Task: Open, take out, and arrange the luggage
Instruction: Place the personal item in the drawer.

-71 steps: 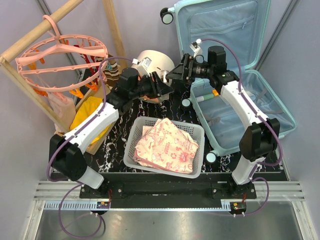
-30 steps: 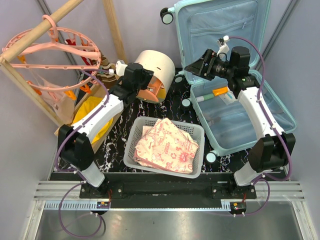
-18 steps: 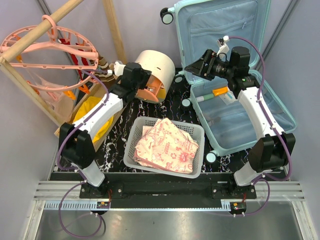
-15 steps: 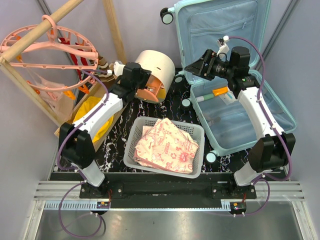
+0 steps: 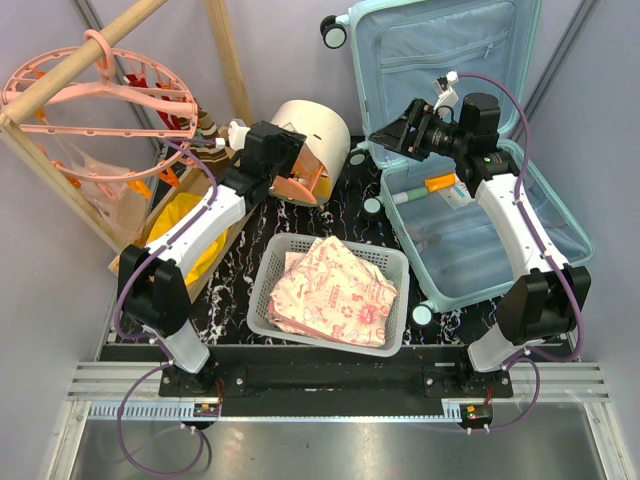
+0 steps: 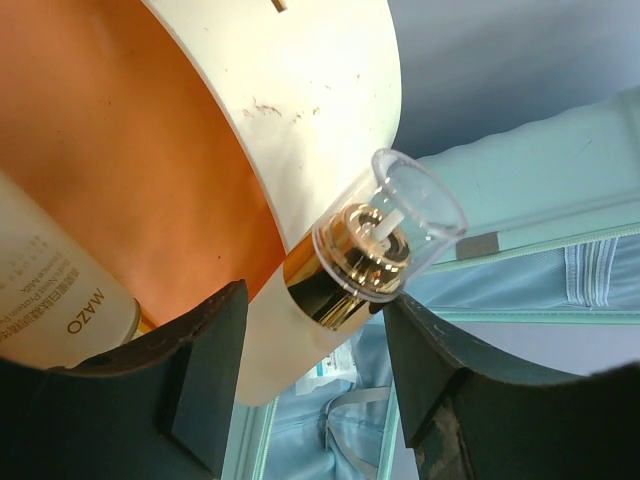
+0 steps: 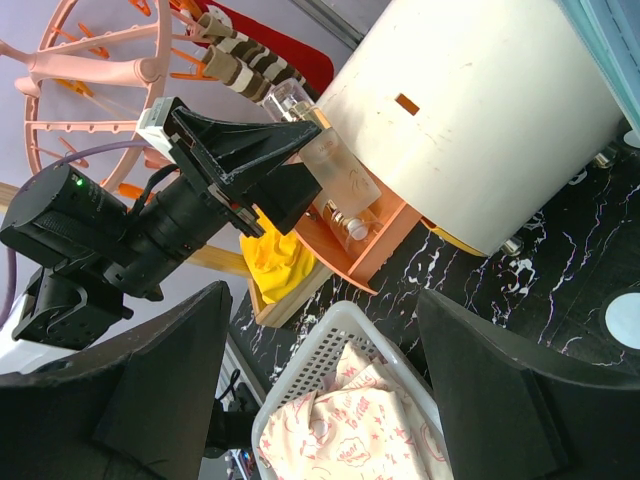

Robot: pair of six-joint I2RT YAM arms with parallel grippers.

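The luggage [image 5: 500, 250] lies open at the right, its lid leaning on the back wall; its mint shell [image 6: 520, 180] shows behind the left wrist's fingers. Two tubes [image 5: 428, 189] lie in its base. My left gripper [image 5: 288, 172] is at the orange drawer [image 5: 303, 186] of the cream drawer box [image 5: 318, 128]. A frosted bottle [image 6: 335, 285] with a gold collar and clear cap slants between its fingers, which stand wider than the bottle; the left gripper [image 6: 310, 330] is open. My right gripper [image 5: 385, 135] hovers open and empty beside the luggage's left edge.
A white basket [image 5: 265, 270] holding pink-patterned cloth [image 5: 335, 290] sits in front. A second bottle [image 6: 60, 300] lies in the drawer. A round pink drying hanger [image 5: 100, 100] hangs from a wooden frame at the left, above a wooden box with yellow cloth [image 5: 180, 235].
The left gripper's jaws have widened around the bottle at the drawer. Earlier, the left arm reached to the drawer box and the right arm drew back toward the luggage. The hanger sways slightly.
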